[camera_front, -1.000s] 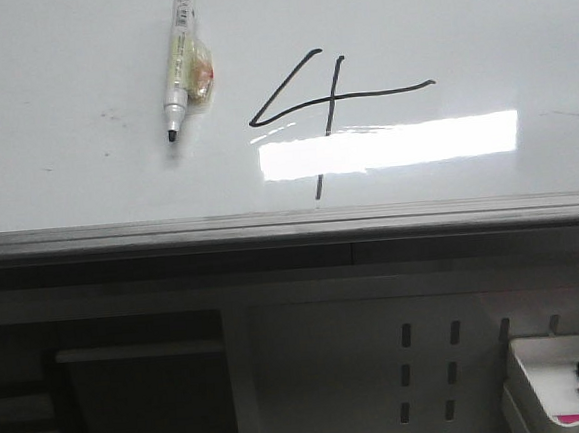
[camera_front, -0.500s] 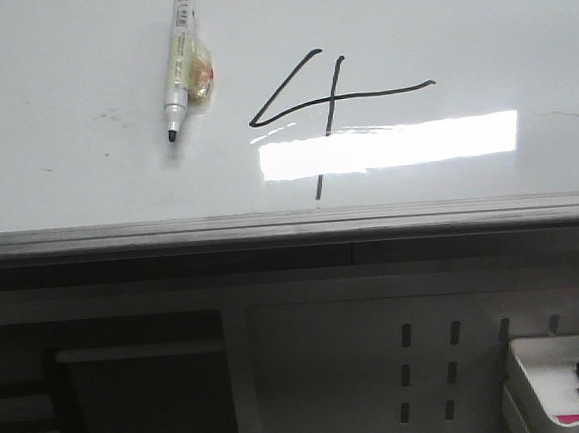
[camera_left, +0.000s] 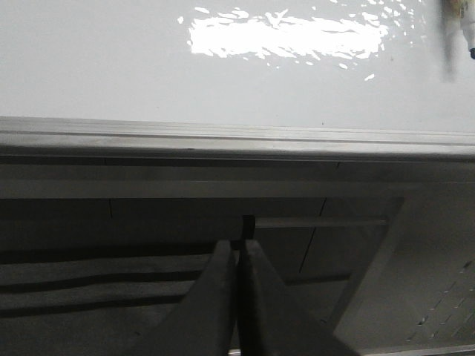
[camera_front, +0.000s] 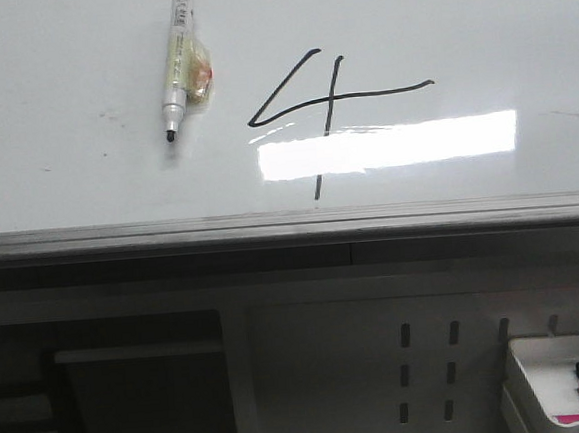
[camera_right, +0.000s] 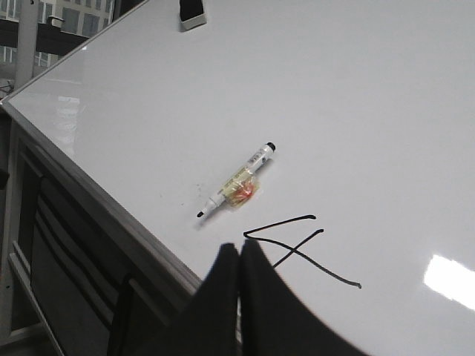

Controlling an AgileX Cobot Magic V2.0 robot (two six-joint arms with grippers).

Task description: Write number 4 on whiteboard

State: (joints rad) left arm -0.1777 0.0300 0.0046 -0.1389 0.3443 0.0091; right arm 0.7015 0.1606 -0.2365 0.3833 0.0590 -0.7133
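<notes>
The number 4 [camera_front: 325,98] is drawn in thin black lines on the whiteboard [camera_front: 435,24], just above the bright glare. It also shows in the right wrist view [camera_right: 297,245]. A white marker [camera_front: 175,63] with its black tip bare lies on the board left of the 4, also in the right wrist view [camera_right: 236,184]. My right gripper [camera_right: 239,248] is shut and empty, raised over the board's near edge by the 4. My left gripper [camera_left: 237,245] is shut and empty, below the board's grey edge [camera_left: 223,133]. Neither gripper shows in the front view.
A small white tray [camera_front: 569,385] with markers sits at the lower right below the board. A dark shelf frame [camera_front: 143,389] and a perforated panel [camera_front: 427,376] lie under the board's edge. A black eraser [camera_right: 193,11] sits at the board's far end.
</notes>
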